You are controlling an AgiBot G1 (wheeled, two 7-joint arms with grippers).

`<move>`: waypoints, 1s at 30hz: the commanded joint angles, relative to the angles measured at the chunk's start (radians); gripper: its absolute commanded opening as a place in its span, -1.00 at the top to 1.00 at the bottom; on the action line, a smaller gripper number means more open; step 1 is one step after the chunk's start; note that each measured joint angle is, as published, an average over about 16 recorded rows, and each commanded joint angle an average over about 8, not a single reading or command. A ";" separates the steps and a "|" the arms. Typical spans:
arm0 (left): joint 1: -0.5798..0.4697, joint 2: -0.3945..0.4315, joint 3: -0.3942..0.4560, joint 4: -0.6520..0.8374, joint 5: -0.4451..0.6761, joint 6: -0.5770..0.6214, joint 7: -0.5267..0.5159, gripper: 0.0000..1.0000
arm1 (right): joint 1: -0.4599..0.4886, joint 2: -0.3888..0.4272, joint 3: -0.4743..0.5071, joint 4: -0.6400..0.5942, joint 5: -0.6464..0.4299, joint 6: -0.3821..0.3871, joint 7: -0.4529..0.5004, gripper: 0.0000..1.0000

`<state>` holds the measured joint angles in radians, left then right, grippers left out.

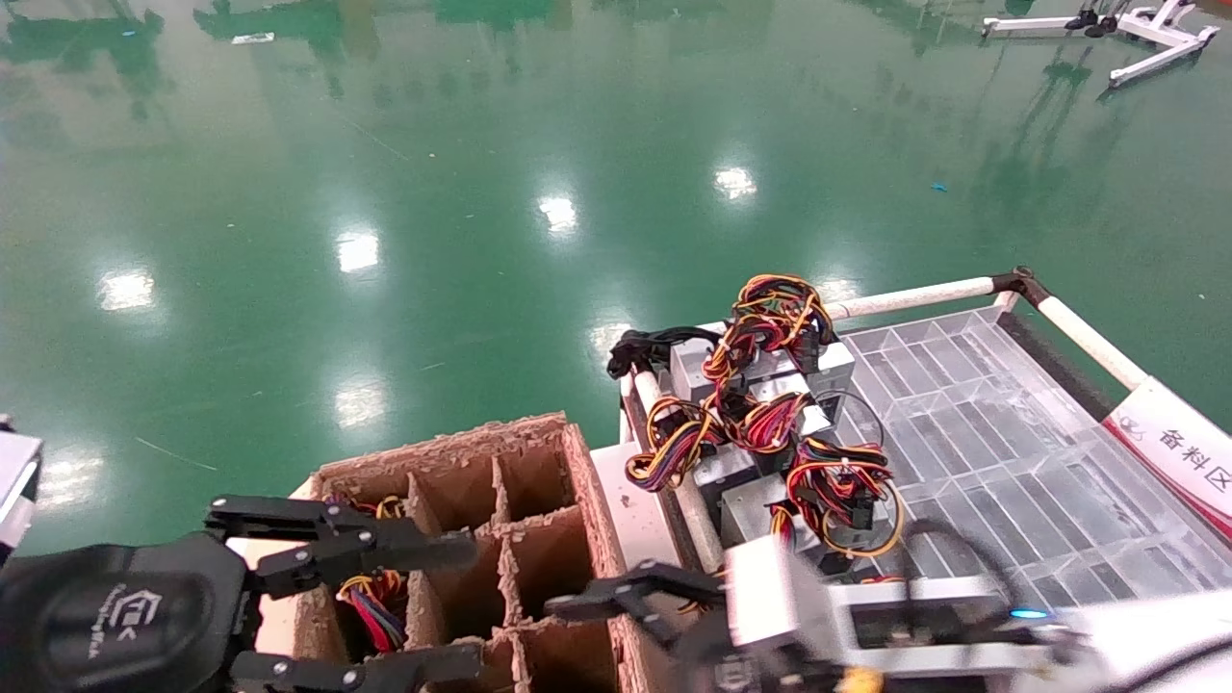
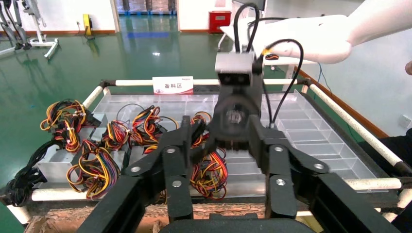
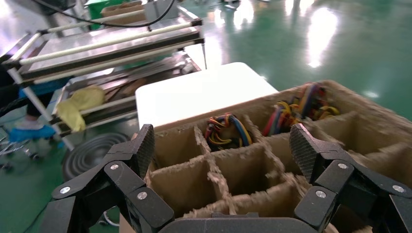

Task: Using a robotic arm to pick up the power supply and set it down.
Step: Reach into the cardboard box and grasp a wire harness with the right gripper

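Starting at the right gripper (image 3: 222, 145), its jaws are seen spread wide and released, with nothing held between them. Just beyond the fingertips (image 3: 145, 143) lies a cardboard box (image 3: 340, 92) split into compartments by dividers. The cells nearest the jaws are seen bare, while bundled wires (image 3: 226, 128) are stowed in two cells farther ahead. In the head view this gripper (image 1: 626, 621) is carried on a silver wrist block (image 1: 770, 587) and a white arm (image 1: 1136, 626), and is held at the box's (image 1: 539, 438) near right edge.

The left gripper (image 1: 462, 606) is held over the box's left side, opposite the right one, with its jaws likewise parted and unloaded. A wire bundle (image 1: 371, 597) is seen in the cell between its fingers. From its own camera, the left gripper (image 2: 221, 141) is seen facing the wrist block (image 2: 235, 68) of the arm (image 2: 340, 34) head-on.

Behind the right gripper, away from the box, a clear tray (image 1: 1011, 452) with a white-railed frame is placed. The power supplies (image 1: 746, 505) are heaped along the tray side nearest the box, ungrasped, with their red, yellow, orange and black leads tangled together. From the left wrist the same heap (image 2: 53, 165) is seen on the tray (image 2: 301, 121) beyond the jaws.

Farthest off, a glossy green floor (image 1: 481, 192) is seen.
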<state>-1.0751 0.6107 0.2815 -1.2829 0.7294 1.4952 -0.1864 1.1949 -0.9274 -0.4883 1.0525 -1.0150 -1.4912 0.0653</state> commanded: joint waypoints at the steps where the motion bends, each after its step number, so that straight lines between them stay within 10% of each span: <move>1: 0.000 0.000 0.000 0.000 0.000 0.000 0.000 1.00 | 0.029 -0.047 -0.024 -0.039 -0.034 -0.006 -0.022 -1.00; 12: 0.000 0.000 0.001 0.000 -0.001 0.000 0.000 1.00 | 0.142 -0.264 -0.103 -0.261 -0.180 0.029 -0.245 -1.00; 21: 0.000 -0.001 0.002 0.000 -0.001 -0.001 0.001 1.00 | 0.184 -0.387 -0.144 -0.422 -0.227 0.035 -0.352 0.89; 30: -0.001 -0.001 0.002 0.000 -0.002 -0.001 0.001 1.00 | 0.222 -0.431 -0.215 -0.471 -0.240 0.076 -0.424 1.00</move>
<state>-1.0756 0.6097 0.2838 -1.2829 0.7279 1.4943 -0.1853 1.4147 -1.3553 -0.7059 0.5860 -1.2489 -1.4133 -0.3491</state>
